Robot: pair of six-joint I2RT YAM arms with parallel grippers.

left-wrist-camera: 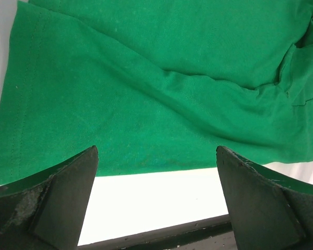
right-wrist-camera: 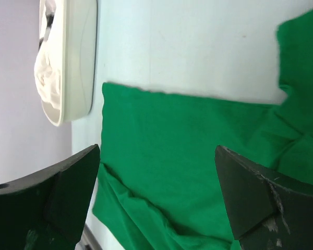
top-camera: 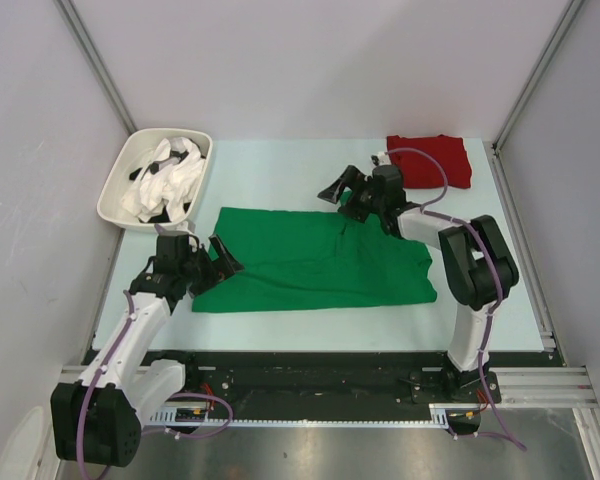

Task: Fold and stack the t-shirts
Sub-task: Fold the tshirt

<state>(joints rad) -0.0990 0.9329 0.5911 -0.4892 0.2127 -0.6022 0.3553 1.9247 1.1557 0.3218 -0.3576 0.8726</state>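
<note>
Shirt, green [top-camera: 315, 262]: half-folded on table [top-camera: 280, 175]. Left gripper [top-camera: 216, 262], right gripper [top-camera: 342, 194]: jaws wide open, empty. Advice: pinch matching corners, fold evenly.

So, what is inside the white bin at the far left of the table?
The white bin holds crumpled white cloth with some dark pieces mixed in. Whatever lies under that pile, and the bin's floor, is covered and cannot be seen.
</note>
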